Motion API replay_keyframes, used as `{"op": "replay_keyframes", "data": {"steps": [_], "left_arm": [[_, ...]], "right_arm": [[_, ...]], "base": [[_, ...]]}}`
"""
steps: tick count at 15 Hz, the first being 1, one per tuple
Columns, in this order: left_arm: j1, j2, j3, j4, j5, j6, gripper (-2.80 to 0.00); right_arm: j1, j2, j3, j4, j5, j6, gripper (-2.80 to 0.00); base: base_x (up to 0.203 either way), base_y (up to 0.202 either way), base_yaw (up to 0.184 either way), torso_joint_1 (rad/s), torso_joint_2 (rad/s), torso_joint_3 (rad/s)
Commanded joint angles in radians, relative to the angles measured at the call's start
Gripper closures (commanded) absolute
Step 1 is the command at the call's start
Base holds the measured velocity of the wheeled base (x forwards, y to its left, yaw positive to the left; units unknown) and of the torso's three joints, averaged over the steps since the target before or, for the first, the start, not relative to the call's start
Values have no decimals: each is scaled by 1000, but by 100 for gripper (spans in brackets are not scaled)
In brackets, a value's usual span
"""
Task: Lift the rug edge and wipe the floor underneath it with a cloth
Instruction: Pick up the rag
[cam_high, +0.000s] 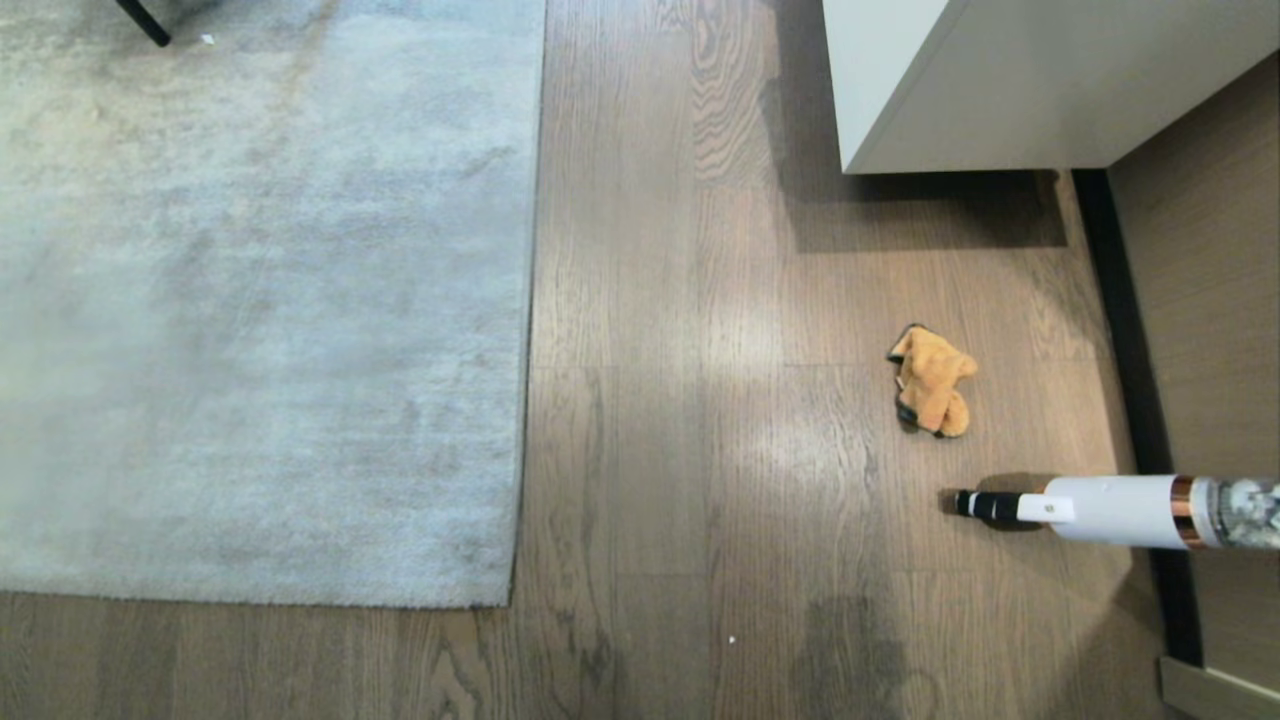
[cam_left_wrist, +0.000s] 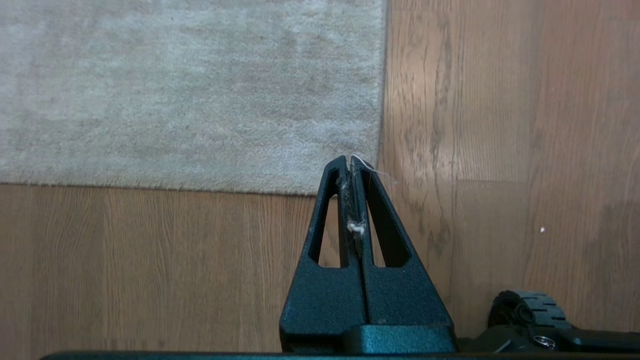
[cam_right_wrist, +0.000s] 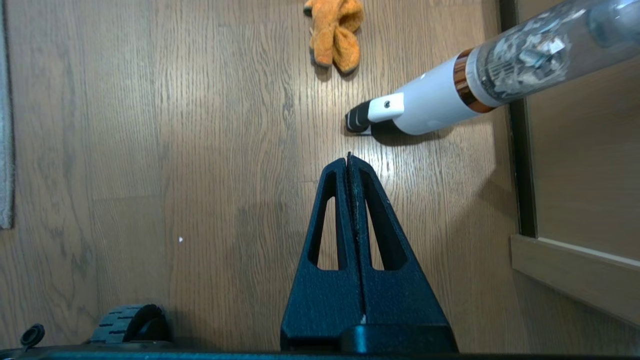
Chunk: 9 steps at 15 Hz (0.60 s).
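The pale grey rug (cam_high: 260, 300) lies flat on the brown plank floor (cam_high: 680, 450), filling the left of the head view; its near right corner (cam_left_wrist: 370, 185) shows in the left wrist view. The orange-tan cloth (cam_high: 932, 380) lies crumpled on the floor to the right, apart from the rug, and shows in the right wrist view too (cam_right_wrist: 334, 32). My left gripper (cam_left_wrist: 349, 159) hangs shut above the rug corner, with only bits of lint between its fingers. My right gripper (cam_right_wrist: 348, 157) hangs shut and empty over bare floor, short of the cloth. Neither arm appears in the head view.
A white handheld vacuum (cam_high: 1110, 510) lies on the floor just nearer than the cloth, nozzle pointing left. A white cabinet (cam_high: 1000, 80) stands at the back right. A dark strip and wooden panel (cam_high: 1215, 300) run along the right. A base wheel (cam_right_wrist: 132, 324) shows low down.
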Motion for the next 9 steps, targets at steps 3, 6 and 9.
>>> {"op": "replay_keyframes", "data": {"steps": [3,6,9], "left_arm": [[0,0,0,1,1,0,0],[0,0,0,2,-5,0,0],[0,0,0,1,-3,0,0]], "right_arm": [[0,0,0,0,0,1,0],[0,0,0,0,0,1,0],[0,0,0,0,0,1,0]], "base": [[0,0,0,2,6,-199],[0,0,0,2,3,-193],[0,0,0,1,4,-195]]}}
